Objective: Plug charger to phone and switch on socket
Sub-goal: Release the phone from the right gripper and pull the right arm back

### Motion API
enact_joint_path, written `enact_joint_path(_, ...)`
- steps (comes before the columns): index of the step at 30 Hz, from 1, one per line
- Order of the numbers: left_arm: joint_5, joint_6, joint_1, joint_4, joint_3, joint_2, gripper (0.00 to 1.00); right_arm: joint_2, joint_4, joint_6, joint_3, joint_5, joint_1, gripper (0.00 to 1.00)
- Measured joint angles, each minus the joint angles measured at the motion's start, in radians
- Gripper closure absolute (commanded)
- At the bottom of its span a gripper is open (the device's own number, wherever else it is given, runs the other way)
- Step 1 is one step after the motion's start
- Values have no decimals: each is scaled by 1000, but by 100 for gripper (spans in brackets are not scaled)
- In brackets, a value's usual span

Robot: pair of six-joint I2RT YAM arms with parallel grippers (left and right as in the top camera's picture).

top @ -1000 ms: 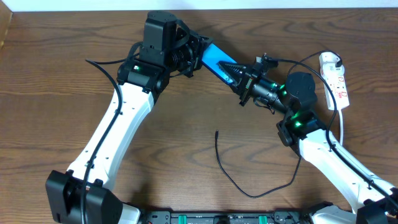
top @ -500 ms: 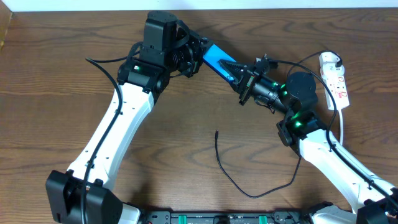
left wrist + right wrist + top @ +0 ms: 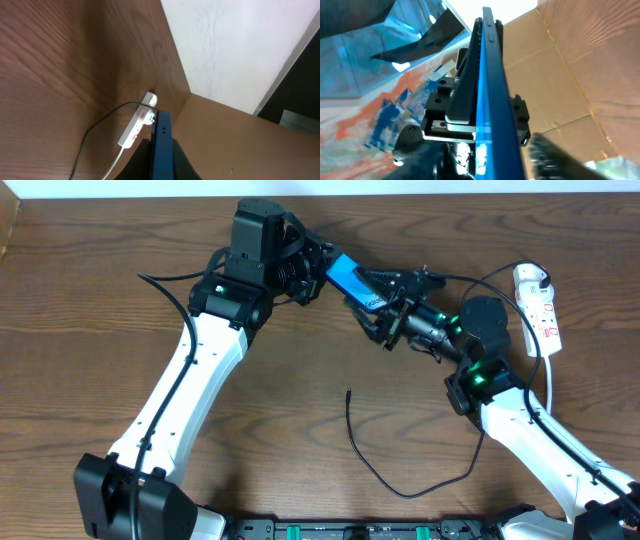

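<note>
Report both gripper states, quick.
Left gripper: closed, holding the phone.
Right gripper: open, straddling the phone's free end without clamping it.

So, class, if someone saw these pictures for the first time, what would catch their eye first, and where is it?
The bright blue phone stands out at the far middle. The left gripper is shut on one end and the right gripper is spread open at the other. Nearer the camera, the thin black charger cable lies loose on the wooden table. The white socket strip sits at the far right.
</note>
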Motion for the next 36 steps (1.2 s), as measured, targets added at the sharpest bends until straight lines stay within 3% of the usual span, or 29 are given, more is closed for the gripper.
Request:
enact_joint_path(2, 0, 0, 0, 0, 0, 0, 93, 0, 1, -4, 0, -2, 0, 1)
enact_joint_path(12, 0, 1, 24, 0, 0, 0, 93, 0, 0, -13, 0, -3, 0, 1)
enact_joint_path(22, 127, 21, 209, -16, 0, 0, 92, 0, -5, -133, 0, -58, -26, 1)
enact_joint_path(29, 285, 140, 364, -97, 0, 0, 92, 0, -18, -314, 0, -130, -72, 1)
enact_joint_path(36, 478, 445, 465, -106, 0, 0, 92, 0, -19, -548, 0, -184, -79, 1)
